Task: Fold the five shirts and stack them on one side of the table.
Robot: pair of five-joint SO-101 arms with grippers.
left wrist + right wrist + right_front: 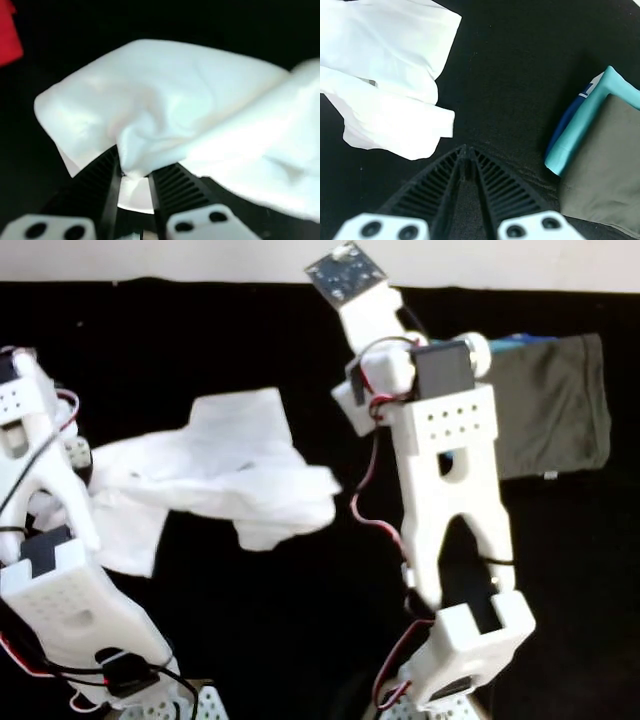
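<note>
A crumpled white shirt (220, 470) hangs partly lifted over the black table at the left centre. My left gripper (134, 167) is shut on a bunched fold of that white shirt (165, 105); in the high view the left gripper (78, 455) is at the shirt's left end. My right gripper (465, 150) is shut with nothing in it, high above bare black cloth between the white shirt (385, 75) and a stack of folded shirts. The stack has a grey shirt (605, 170) on top, over a teal one (585, 125) and a blue one (567, 120).
The stack, with its grey shirt (550, 410) on top, lies at the table's far right. The right arm (450, 490) stands between it and the white shirt. Something red (7, 35) shows at the edge of the left wrist view. The black tablecloth (250, 640) covers the table.
</note>
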